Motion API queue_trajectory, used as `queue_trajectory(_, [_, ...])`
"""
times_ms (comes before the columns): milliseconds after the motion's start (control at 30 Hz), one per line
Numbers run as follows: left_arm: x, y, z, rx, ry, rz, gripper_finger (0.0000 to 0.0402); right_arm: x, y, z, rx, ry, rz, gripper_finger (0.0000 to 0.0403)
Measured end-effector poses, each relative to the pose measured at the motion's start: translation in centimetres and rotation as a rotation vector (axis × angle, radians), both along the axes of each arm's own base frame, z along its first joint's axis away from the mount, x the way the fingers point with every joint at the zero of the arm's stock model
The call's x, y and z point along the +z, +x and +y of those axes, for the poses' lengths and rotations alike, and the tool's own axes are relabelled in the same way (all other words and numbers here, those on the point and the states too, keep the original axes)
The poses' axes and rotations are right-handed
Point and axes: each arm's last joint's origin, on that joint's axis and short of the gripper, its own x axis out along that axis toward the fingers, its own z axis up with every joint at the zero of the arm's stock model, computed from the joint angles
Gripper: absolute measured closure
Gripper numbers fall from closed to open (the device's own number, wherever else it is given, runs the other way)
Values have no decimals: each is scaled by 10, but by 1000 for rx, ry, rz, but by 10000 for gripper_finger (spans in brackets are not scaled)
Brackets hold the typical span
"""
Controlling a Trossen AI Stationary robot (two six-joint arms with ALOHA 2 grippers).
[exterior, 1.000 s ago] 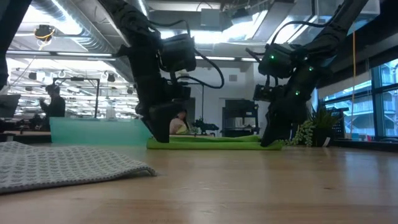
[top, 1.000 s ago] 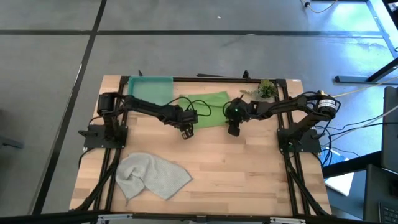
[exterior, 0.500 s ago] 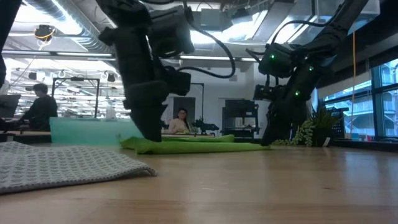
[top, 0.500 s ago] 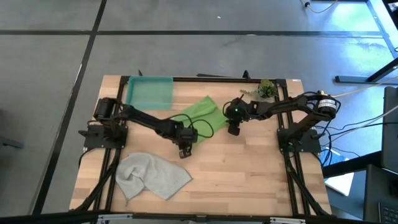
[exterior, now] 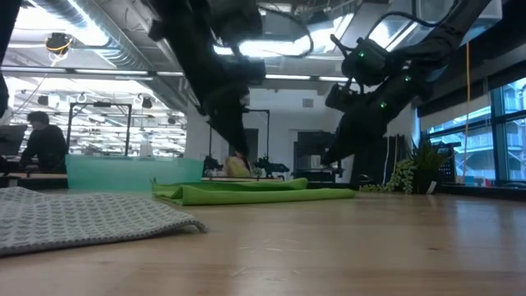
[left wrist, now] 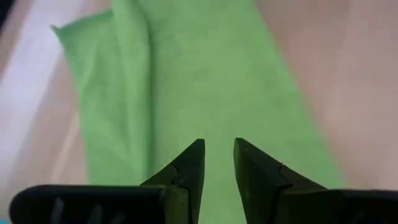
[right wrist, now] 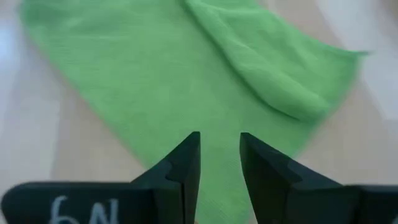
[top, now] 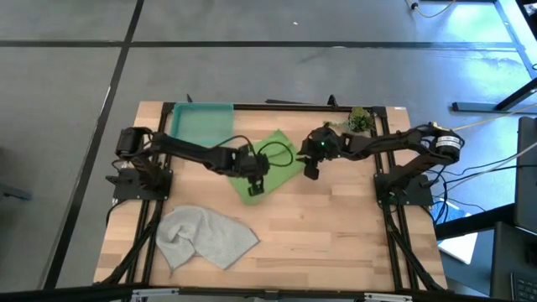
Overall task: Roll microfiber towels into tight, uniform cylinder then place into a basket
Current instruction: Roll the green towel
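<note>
The lime green towel (top: 268, 164) lies flat on the table in a slanting strip, with one long edge folded over (right wrist: 267, 68). It also shows in the low view (exterior: 255, 194). My left gripper (top: 255, 186) hovers over the towel's near end, slightly open and empty (left wrist: 217, 144). My right gripper (top: 309, 172) hovers beside the towel's right edge, slightly open and empty (right wrist: 219, 138). In the low view both grippers stand clear above the towel. The pale grey towel (top: 205, 236) lies crumpled at the near left. The teal basket (top: 201, 123) stands at the far left.
A small leafy plant sprig (top: 359, 120) lies at the far right of the table. The black frame rails run along the table's edges. Bare wood lies to the near right of the green towel. People sit in the room beyond the table (exterior: 37, 144).
My left gripper dragged the green towel's left end toward the near edge, then let go and rose. The towel turned from lying across the table to lying aslant, its far right end staying in place. My right gripper lifted off the towel and drew slightly toward the far edge.
</note>
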Motion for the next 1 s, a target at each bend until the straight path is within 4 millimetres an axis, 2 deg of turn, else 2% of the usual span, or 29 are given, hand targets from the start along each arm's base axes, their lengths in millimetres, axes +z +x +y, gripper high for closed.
queue_trajectory(267, [-31,18,36,-45,53,-5,319,-22,6,-2,11,14,45,289])
queue_trajectory(400, [-36,23,46,-45,65,-23,319,-27,9,-2,14,12,43,289])
queue_trajectory(700, [-64,26,61,16,126,41,319,-40,10,-3,26,13,82,289])
queue_trajectory(1000, [-63,24,67,97,248,65,319,-44,10,-3,27,17,92,289])
